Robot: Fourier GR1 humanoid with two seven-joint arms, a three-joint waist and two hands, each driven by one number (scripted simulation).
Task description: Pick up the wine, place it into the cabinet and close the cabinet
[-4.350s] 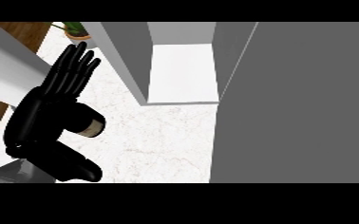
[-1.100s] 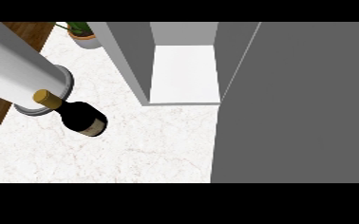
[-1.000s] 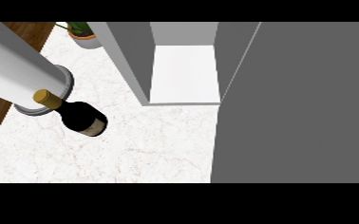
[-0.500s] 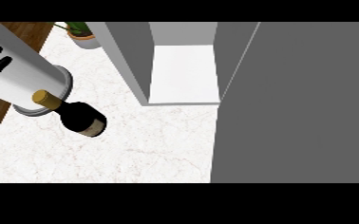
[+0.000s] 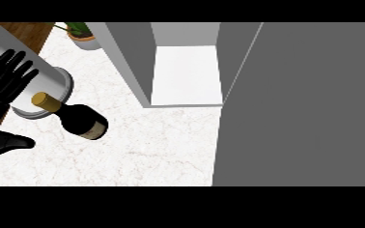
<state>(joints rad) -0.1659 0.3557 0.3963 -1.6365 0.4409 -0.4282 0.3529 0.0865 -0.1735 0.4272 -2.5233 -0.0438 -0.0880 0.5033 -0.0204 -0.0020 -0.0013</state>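
Observation:
The wine bottle (image 5: pixel 80 119) is dark, with a tan cork end pointing up-left, and rests on the white marble counter (image 5: pixel 143 154) at the left. My left hand (image 5: pixel 13 79) shows at the left edge, its fingers straight and spread above the bottle. Its thumb (image 5: pixel 14 143) lies below and left of the bottle. The hand is open and does not touch the bottle. The grey cabinet (image 5: pixel 132 58) stands open ahead, with its white shelf floor (image 5: pixel 185 75) bare. My right hand is not in view.
The cabinet's open door (image 5: pixel 292 106) is a large grey panel that fills the right side. A pale grey cylinder (image 5: pixel 44 84) sits just behind the bottle's cork. A potted plant (image 5: pixel 82 35) stands at the back left beside a wooden surface (image 5: pixel 25 31).
My left hand has come into view at the left edge, fingers and thumb on either side of the bottle's left. The grey cylinder has not moved. The bottle has not moved.

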